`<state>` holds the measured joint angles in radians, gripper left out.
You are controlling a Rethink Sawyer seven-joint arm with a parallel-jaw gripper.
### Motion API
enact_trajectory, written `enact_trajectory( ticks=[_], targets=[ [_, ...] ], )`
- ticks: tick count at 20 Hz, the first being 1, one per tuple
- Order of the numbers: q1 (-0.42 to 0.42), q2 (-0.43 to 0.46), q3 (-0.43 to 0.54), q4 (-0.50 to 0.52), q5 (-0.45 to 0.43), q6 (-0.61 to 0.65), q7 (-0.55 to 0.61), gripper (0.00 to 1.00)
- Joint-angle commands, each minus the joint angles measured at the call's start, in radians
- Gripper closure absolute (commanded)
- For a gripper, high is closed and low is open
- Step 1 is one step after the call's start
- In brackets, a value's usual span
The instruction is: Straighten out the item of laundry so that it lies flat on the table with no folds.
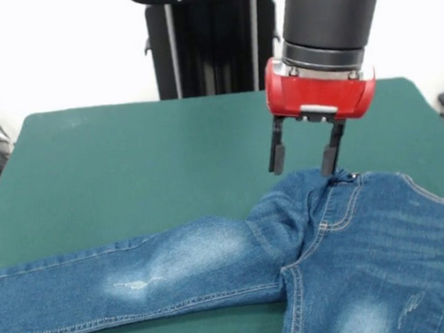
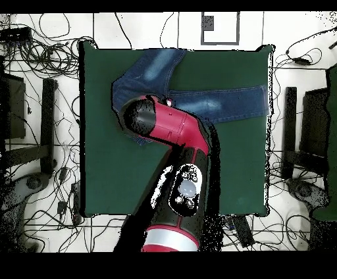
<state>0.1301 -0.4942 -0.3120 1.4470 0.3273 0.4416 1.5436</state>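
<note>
Green cloth covers the table [image 1: 126, 152], with white wall behind and cables on the floor all round in the overhead view; the jeans [image 1: 216, 265] lie along the near edge in the front view, one leg stretched out flat to the left, the seat and second leg bunched at the near right, that leg running off the bottom of the picture.

The gripper [image 1: 304, 158] hangs just above the waistband at the crotch fold, its two black fingers parted and pointing down, nothing between them; the finger on the right in the front view looks close to touching or touching the denim, though I cannot tell which.

Risks, as I judge them: the fabric is doubled and raised here, so a pinch may take two layers at once, and any pull would then drag the fold along rather than open it; a shallow bite on the stiff waistband could slip off; pulling toward the near side could slide the second leg further over the edge, its weight then drawing the rest after it; pressing down hard could snag the cloth.
</note>
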Motion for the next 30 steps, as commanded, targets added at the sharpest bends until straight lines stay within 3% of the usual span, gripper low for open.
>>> enact_trajectory(
  ticks=[1, 13, 21, 30],
  targets=[
    [0.012, 0.068, 0.12, 0.129, 0.054, -0.043, 0.287, 0.0],
    [0.117, 0.079, -0.006, 0.121, 0.202, 0.088, 0.535, 0.0],
    [0.123, 0.066, -0.009, 0.132, 0.198, 0.075, 0.577, 0.0],
    [0.082, 0.056, 0.025, 0.137, 0.156, 0.07, 0.545, 0.0]
  ],
)
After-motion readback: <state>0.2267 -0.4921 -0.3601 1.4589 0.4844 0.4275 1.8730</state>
